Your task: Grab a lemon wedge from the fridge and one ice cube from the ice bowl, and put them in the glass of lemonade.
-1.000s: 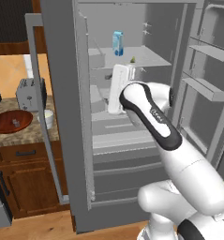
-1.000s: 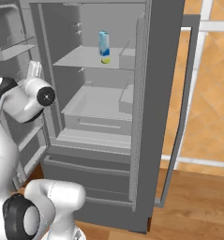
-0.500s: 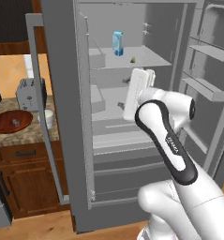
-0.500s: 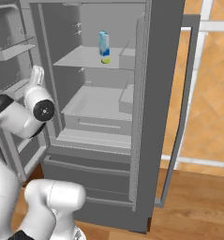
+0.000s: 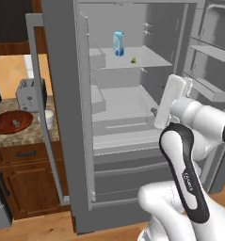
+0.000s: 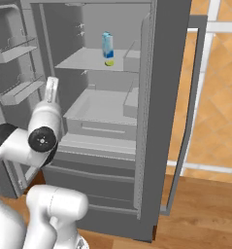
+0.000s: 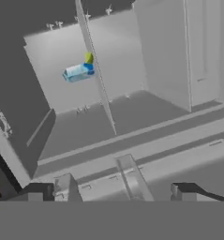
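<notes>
The tall grey steel fridge (image 5: 132, 117) stands with both doors swung wide, its smooth pale shelves and flat drawer fronts bare and matte. On the upper shelf sits the light-blue carton (image 5: 117, 44), boxy and upright, and just beside it, toward the fridge's right wall, the tiny yellow-green lemon wedge (image 5: 133, 60), resting on the shelf. Left of the fridge, on the speckled stone counter (image 5: 20, 132), the wide reddish-brown wooden ice bowl (image 5: 11, 122) holds the small pale ice cube (image 5: 15, 123); the small whitish glass of lemonade (image 5: 48, 118) stands just beside the bowl, in front of the grey boxy toaster (image 5: 31, 93). The gripper (image 7: 120, 191) hangs in front of the fridge's lower shelves, its dark tips spread wide, nothing between them. Since a moment ago, the white arm has swung rightward and lower, away from the upper shelf.
</notes>
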You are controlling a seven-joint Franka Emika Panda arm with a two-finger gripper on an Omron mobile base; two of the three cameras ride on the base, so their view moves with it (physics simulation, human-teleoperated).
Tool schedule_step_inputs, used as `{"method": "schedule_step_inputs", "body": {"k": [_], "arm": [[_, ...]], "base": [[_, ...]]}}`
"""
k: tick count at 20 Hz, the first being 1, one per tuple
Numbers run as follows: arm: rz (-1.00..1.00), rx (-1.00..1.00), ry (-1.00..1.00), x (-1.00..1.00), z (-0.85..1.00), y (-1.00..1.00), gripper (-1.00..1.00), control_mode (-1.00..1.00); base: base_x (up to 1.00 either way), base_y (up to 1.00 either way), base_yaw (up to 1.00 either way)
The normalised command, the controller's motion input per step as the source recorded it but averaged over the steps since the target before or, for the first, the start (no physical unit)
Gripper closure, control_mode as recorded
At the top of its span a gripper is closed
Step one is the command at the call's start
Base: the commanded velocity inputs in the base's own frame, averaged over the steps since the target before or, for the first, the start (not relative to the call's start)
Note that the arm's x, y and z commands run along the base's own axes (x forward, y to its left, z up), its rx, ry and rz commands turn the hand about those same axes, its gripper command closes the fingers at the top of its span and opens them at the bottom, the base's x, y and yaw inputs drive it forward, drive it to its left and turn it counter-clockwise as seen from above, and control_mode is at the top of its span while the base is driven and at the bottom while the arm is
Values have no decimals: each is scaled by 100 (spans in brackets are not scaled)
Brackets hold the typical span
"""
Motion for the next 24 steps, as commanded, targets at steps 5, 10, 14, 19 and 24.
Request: {"method": "schedule_step_inputs", "body": {"k": [5, 10, 14, 19, 24], "arm": [[2, -53, 9, -40, 60, -62, -100, -100], [13, -54, 22, 0, -30, -8, -100, -100], [19, -60, 30, -2, -71, 6, -100, -100], [17, -58, 21, -20, -78, 22, -100, -100], [17, -30, 0, -27, -27, -1, -100, -100]], "base": [[0, 0, 0], [0, 0, 0], [0, 0, 0], [0, 0, 0], [0, 0, 0]]}}
